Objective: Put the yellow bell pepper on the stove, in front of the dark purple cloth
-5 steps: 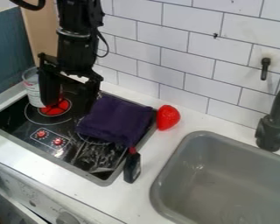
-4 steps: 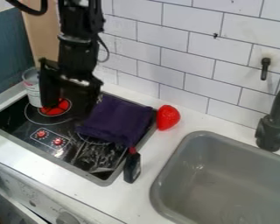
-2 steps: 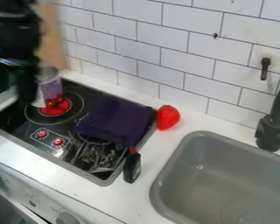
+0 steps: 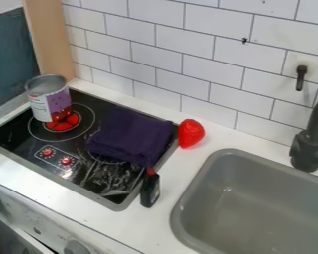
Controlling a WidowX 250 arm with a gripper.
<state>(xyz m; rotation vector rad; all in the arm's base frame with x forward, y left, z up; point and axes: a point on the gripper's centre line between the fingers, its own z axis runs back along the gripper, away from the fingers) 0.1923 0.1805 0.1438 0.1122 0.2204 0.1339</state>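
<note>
A metal can (image 4: 48,100) with a purple and white label stands upright at the stove's back left, by the red burner ring (image 4: 63,122). The folded dark purple cloth (image 4: 131,135) lies over the right part of the black stove top (image 4: 12,136). From under the cloth's front corner sticks a black handle (image 4: 149,189) with a red part at its upper end. Beside the cloth, on the white counter, sits a red strawberry-shaped object (image 4: 190,133).
A grey sink (image 4: 255,208) is set into the counter (image 4: 182,166) at the right, with a dark faucet (image 4: 312,136) at its back edge. White tiled wall (image 4: 188,59) runs behind. A wooden panel (image 4: 48,39) stands at the back left.
The arm and gripper have swung left from above the stove and out of the view. The can, cloth and red object have kept their places.
</note>
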